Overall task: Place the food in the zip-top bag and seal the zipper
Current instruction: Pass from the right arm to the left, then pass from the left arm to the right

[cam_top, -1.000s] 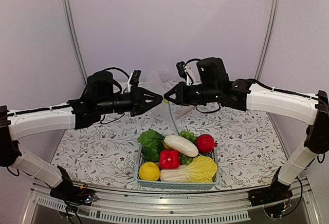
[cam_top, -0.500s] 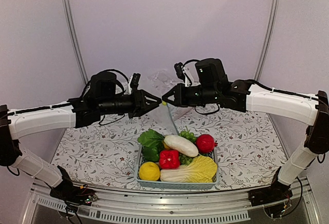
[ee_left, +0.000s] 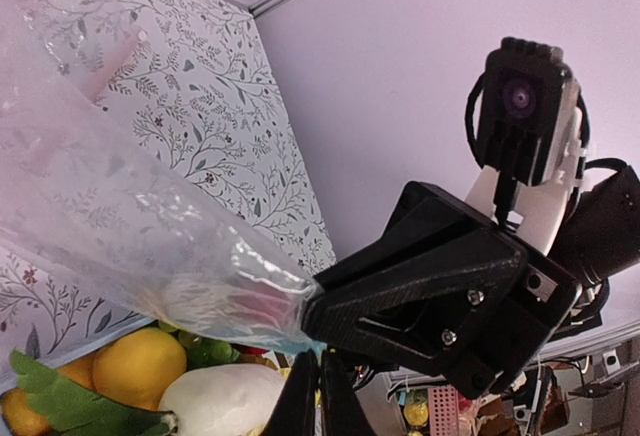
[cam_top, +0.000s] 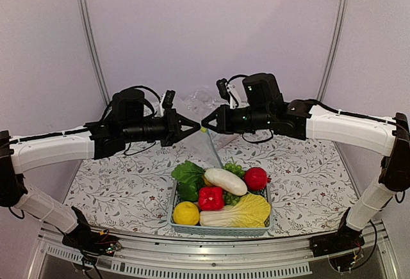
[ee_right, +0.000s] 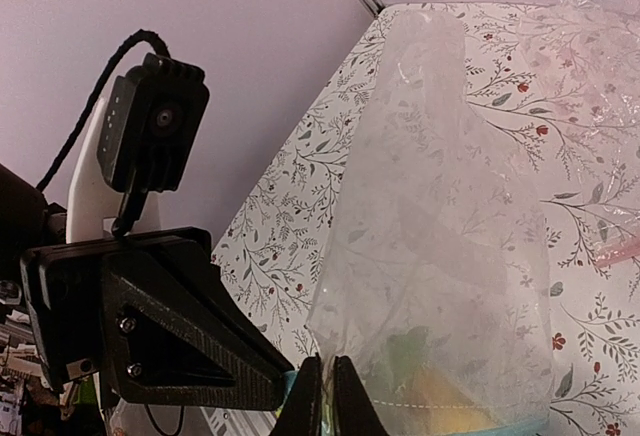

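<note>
Hanging between both arms in the top view, the zip-top bag [cam_top: 214,141] sits above the basket [cam_top: 218,230], which holds all the food [cam_top: 221,196] (nothing bagged yet). Left wrist: the left gripper [ee_left: 318,368] is pressed together, seemingly on the bag's corner. Right wrist: the right gripper [ee_right: 325,374] pinches the bag's mouth beside the zipper [ee_right: 515,422]; filling and sealing remain.

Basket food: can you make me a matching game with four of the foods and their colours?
Foods:
1. lemon
2. pepper
3. radish
4. leaves

Colours:
A. white
B. green
C. red
D. yellow

Pairs: 1-D, 2-C, 3-A, 4-B
</note>
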Action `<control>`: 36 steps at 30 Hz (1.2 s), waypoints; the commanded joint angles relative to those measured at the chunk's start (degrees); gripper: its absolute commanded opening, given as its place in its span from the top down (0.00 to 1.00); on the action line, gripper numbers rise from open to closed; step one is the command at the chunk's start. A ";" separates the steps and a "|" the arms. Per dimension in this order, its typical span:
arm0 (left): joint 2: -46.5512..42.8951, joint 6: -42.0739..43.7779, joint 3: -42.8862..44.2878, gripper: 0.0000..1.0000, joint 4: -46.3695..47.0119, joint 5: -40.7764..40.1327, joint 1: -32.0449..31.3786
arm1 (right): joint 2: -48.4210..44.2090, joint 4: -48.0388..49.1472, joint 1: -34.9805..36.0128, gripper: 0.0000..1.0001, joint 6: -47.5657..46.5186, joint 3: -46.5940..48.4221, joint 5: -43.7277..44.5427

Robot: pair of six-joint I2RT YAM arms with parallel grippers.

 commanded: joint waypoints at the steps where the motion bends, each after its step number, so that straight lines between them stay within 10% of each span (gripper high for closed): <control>1: 0.94 -0.53 0.53 0.99 1.87 0.61 0.12 | 0.98 -0.18 0.71 0.95 -0.83 1.83 -0.40; 20: 0.70 -2.00 2.43 1.00 -1.35 2.61 2.77 | -7.75 -12.72 1.31 0.45 -14.60 0.87 13.03; 36: 0.27 -3.55 5.62 1.00 -8.52 2.61 3.37 | -1.97 -16.96 12.06 0.40 -35.31 7.48 34.98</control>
